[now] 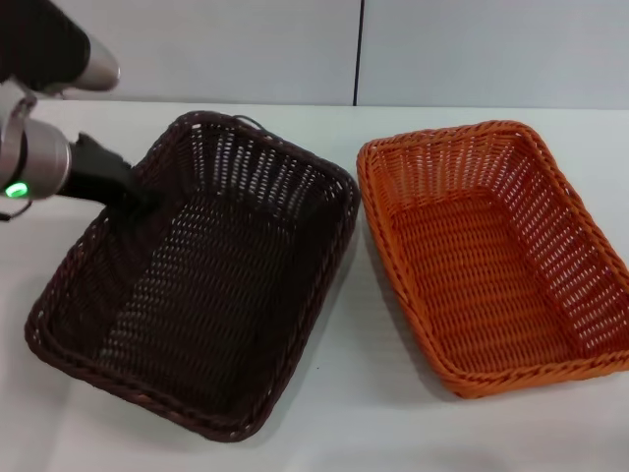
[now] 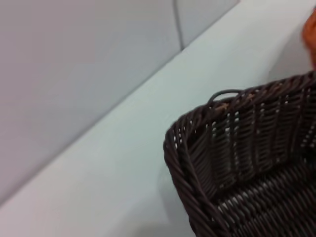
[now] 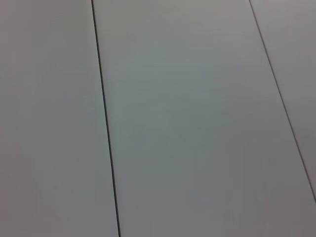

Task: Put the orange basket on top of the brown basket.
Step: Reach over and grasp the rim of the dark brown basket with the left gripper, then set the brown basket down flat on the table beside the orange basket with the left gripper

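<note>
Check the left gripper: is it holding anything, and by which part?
Cannot tell for sure. The left gripper is at the left rim of the brown basket, but its dark fingers blend into the weave. The orange basket sits untouched beside it.

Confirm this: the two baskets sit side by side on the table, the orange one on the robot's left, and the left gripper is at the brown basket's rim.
Wrong side. In the head view the orange basket sits on the robot's right; the brown basket is on its left. The left gripper is at the brown basket's rim.

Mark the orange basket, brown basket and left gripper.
orange basket (image 1: 491,265), head view, floor.
brown basket (image 1: 197,324), head view, floor.
left gripper (image 1: 138,195), head view, dark tip at the brown basket's left rim.
</note>
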{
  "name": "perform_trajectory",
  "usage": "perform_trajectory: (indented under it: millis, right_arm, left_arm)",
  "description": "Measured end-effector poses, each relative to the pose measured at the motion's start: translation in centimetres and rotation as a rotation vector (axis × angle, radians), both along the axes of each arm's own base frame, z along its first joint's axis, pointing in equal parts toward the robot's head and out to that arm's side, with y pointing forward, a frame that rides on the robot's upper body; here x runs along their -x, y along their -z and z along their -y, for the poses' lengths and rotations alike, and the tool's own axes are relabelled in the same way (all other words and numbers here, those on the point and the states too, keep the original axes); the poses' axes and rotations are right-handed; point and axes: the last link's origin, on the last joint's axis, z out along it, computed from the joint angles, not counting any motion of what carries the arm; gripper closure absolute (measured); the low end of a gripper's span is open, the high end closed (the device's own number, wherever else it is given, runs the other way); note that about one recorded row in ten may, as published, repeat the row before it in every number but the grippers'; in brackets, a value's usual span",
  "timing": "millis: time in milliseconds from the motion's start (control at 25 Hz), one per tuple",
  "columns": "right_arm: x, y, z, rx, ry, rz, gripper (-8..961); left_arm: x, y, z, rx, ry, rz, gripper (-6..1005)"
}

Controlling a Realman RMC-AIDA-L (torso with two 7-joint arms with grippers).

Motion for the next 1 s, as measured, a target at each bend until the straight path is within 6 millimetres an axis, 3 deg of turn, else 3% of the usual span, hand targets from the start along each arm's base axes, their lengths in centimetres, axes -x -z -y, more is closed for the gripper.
perform_trajectory:
  millis: [160, 240, 600, 680, 840, 880, 1000]
  right_arm:
    - [0.0, 0.0, 0.1, -0.004, -0.002, -0.002, 243]
    - [0.2, 0.0, 0.2, -0.012, -0.008, -0.006, 244]
    - [0.4, 0.3, 0.3, -0.012, -0.017, -0.022, 249]
    - [0.5, 0.4, 0.3, -0.012, -0.018, -0.025, 250]
    - [0.5, 0.4, 0.3, -0.012, -0.018, -0.025, 252]
    - [0.5, 0.3, 0.3, -0.012, -0.018, -0.024, 253]
    - [0.6, 0.2, 0.0, -0.009, -0.022, -0.019, 254]
  left_arm:
    - [-0.9, -0.9, -0.6, 0.037, 0.068, -0.004, 699]
    - [-2.3, -1.9, -1.3, 0.116, 0.178, -0.026, 719]
    - [-3.7, -1.8, -2.9, 0.212, 0.280, -0.028, 798]
    - [-4.7, 0.2, -4.2, 0.242, 0.324, -0.015, 801]
    - [-5.1, 1.1, -4.7, 0.244, 0.338, -0.024, 806]
    - [-5.8, 3.0, -5.3, 0.256, 0.369, -0.029, 803]
    - [-6.6, 4.4, -5.6, 0.264, 0.406, 0.003, 793]
